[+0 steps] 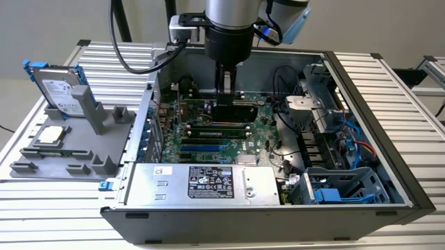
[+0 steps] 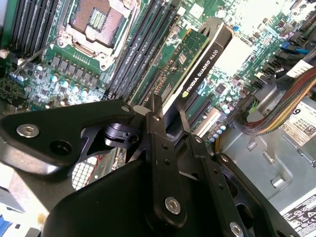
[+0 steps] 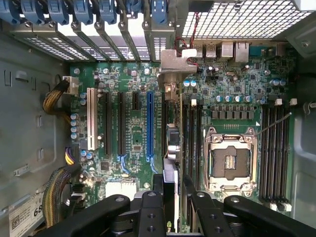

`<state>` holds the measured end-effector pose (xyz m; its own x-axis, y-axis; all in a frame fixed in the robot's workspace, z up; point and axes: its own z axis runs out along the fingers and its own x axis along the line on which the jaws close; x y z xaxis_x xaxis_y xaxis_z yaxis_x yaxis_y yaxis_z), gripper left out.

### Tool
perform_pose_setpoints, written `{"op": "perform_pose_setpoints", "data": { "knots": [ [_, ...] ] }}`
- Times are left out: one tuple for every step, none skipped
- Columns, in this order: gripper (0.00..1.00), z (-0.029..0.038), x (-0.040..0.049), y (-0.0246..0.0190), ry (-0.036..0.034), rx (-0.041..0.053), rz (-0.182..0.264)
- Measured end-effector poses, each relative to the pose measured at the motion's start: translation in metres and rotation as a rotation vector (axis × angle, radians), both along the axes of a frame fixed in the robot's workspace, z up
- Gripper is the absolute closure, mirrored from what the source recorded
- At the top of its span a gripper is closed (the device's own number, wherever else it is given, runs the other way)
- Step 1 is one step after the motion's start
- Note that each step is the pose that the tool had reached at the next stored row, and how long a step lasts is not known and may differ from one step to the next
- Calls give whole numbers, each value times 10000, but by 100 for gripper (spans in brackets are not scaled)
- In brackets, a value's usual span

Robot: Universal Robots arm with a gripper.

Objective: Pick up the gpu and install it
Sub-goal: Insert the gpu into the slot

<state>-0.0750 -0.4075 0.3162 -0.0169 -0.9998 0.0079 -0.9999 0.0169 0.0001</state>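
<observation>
Gripper (image 2: 168, 123): clenched on the gpu (image 2: 200, 61), held edge-on over the motherboard (image 3: 133, 143) inside the open case (image 1: 361, 83)
Gpu edges: silver bracket (image 3: 177, 61) just beside the rear slot wall; blue slot (image 3: 149, 123) alongside
Open room: bare slots one side; empty processor socket (image 3: 232, 160) the other

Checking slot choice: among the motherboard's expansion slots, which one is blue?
The long blue slot, just beside the gpu held in the pincer; the others are black or white.

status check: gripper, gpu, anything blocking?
Gripper shut on gpu, card held edge-on over the motherboard inside the open case. Bracket end toward the rear slot covers. Nothing seen blocking below.
</observation>
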Motion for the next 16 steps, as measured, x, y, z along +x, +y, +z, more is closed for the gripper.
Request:
{"op": "perform_pose_setpoints", "data": {
  "knots": [
    [100,-1,1,0,-26,24,1],
    [100,0,1,0,-52,46,3],
    [100,0,1,0,-78,69,3],
    [100,0,1,0,-106,93,3],
    [100,0,1,0,-130,114,3],
    [100,0,1,0,-155,137,3],
    [100,0,1,0,-160,141,3],
    [100,-2,1,0,-160,141,3],
    [100,-6,1,0,-161,143,3],
    [100,-10,1,0,-161,143,3],
    [100,-17,1,0,-161,142,3],
    [100,-25,1,0,-160,142,3],
    [100,-35,1,0,-160,142,3],
    [100,-45,1,0,-160,141,3],
    [100,-58,1,0,-160,140,3],
    [100,-71,1,0,-160,140,3]
  ]
}}
